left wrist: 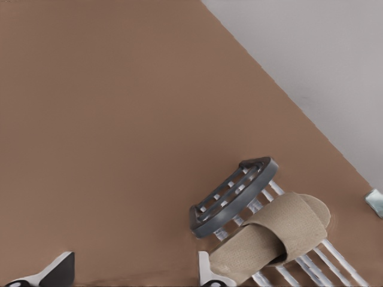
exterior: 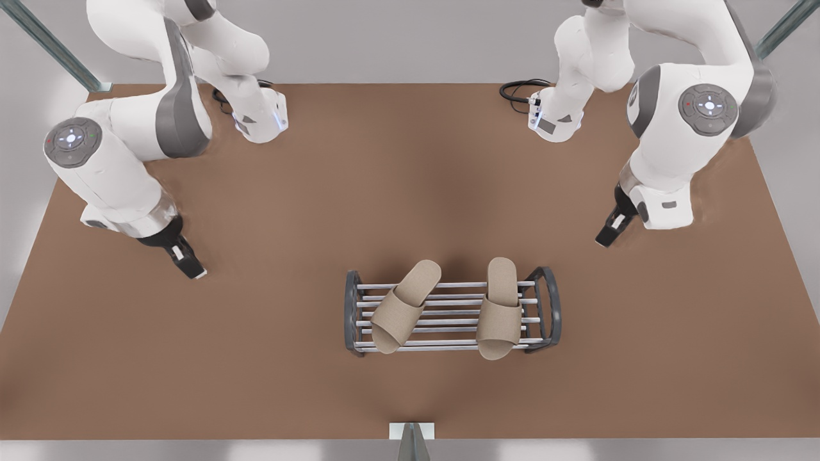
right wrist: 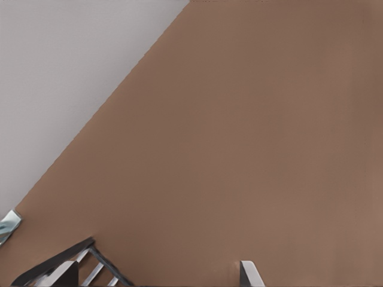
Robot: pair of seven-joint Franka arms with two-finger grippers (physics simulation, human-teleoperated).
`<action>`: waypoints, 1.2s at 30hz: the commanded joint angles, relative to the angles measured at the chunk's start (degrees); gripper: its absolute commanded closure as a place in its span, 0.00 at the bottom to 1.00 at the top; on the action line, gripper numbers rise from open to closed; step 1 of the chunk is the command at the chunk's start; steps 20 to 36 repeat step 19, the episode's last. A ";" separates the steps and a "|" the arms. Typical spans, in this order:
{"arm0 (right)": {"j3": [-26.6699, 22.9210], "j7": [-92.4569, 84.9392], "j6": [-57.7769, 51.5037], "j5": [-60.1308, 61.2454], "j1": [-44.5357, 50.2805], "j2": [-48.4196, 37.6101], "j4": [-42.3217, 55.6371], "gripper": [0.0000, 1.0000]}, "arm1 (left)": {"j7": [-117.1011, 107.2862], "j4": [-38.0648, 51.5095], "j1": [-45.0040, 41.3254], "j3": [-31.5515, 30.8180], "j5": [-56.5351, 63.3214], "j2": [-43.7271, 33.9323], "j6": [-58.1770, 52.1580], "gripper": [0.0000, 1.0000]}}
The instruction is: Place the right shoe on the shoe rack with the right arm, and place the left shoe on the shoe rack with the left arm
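The shoe rack (exterior: 351,314) stands near the table's front middle, dark arched ends joined by silver rods. Two beige slippers lie on it. The left shoe (exterior: 403,306) lies slanted at the front view's left end. The right shoe (exterior: 500,314) lies straight at the right end. My left gripper (exterior: 189,261) hovers open and empty, well off to the front view's left of the rack. Its wrist view has the rack end (left wrist: 233,200), the slanted slipper (left wrist: 281,230) and spread fingertips (left wrist: 60,269). My right gripper (exterior: 610,232) hangs open and empty at the front view's right, with the rack's end (right wrist: 60,263) in its wrist view.
The brown table (exterior: 256,358) has bare room all round the rack. The arm bases stand at the back left (exterior: 262,118) and back right (exterior: 554,121), with a black cable (exterior: 519,89) by the right one. A metal post (exterior: 411,438) sits at the front edge.
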 commanded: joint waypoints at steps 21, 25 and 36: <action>0.24 -54.38 -14.73 -0.57 -1.93 3.30 -1.80 0.00 | 60.60 -2.66 37.04 -27.84 8.19 1.26 -1.50 0.00; 0.24 -54.38 -14.73 -0.57 -1.93 3.30 -1.80 0.00 | 60.60 -2.66 37.04 -27.84 8.19 1.26 -1.50 0.00; 0.24 -54.38 -14.73 -0.57 -1.93 3.30 -1.80 0.00 | 60.60 -2.66 37.04 -27.84 8.19 1.26 -1.50 0.00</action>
